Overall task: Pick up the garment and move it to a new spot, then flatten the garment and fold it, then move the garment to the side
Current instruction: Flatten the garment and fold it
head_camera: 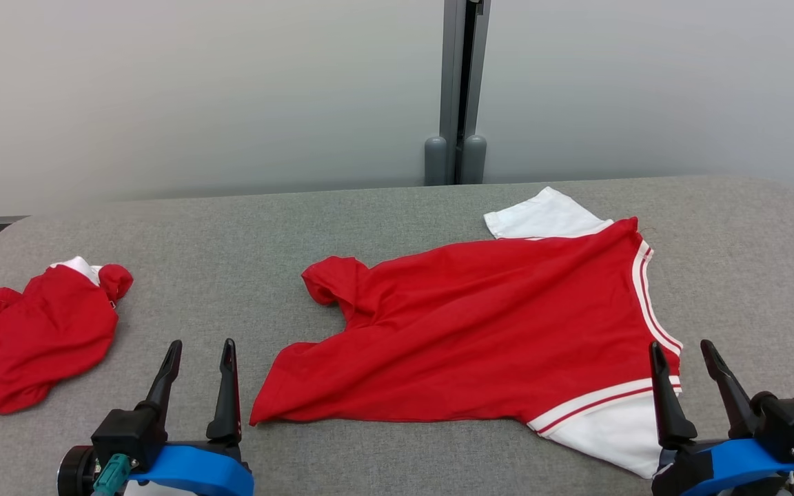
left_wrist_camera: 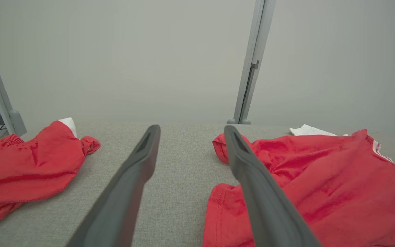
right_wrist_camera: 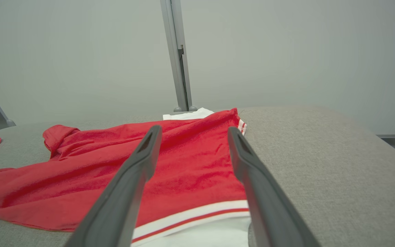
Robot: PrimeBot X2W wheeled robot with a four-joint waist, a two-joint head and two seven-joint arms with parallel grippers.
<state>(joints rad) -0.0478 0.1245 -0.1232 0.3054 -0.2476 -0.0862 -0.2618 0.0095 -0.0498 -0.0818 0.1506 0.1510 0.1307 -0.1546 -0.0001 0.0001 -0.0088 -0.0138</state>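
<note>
In the head view, the red and white garment (head_camera: 480,331) lies spread but wrinkled on the grey table (head_camera: 369,220), reaching from the centre out toward 3 and 4 o'clock, with one white sleeve at 1 o'clock and another at 5 o'clock. A crumpled red garment (head_camera: 25,337) sits well apart at 9 o'clock. The left gripper (head_camera: 202,342) at 7 o'clock is spread wide and holds nothing, just beside the spread garment's near corner. The right gripper (head_camera: 680,343) at 5 o'clock is likewise released, and one finger crosses the striped white sleeve. In the left wrist view, the parted fingers (left_wrist_camera: 122,192) frame bare table, with the spread garment at 3 to 5 o'clock and the crumpled one at 9 o'clock. In the right wrist view, the parted fingers (right_wrist_camera: 125,192) rise over the spread garment's red body and striped hem. Whether they touch the cloth I cannot tell. A grey post (right_wrist_camera: 177,55) stands at 12 o'clock.
</note>
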